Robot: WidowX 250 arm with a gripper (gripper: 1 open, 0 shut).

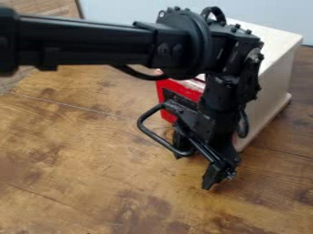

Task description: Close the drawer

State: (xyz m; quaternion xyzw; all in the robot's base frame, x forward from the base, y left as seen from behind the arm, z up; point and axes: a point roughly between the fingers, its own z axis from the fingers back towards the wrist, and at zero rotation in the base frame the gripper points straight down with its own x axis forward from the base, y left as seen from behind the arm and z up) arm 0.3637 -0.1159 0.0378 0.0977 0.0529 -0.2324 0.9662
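Red drawer (184, 91) sits in the cream-white cabinet (272, 69) on the wooden counter (73, 164), its front standing slightly proud of the cabinet face. Black loop handle (156, 137) juts toward the camera. Black arm reaches in from the left, pointing steeply down. Gripper (214, 174) hangs just in front of the handle, jaws spread wide, holding nothing, tips close to the counter.

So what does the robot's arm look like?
The arm is all black, a long thick tube ending in a round joint. A thin black cable loops over the top. Its gripper has two slim black fingers. No markings are visible.
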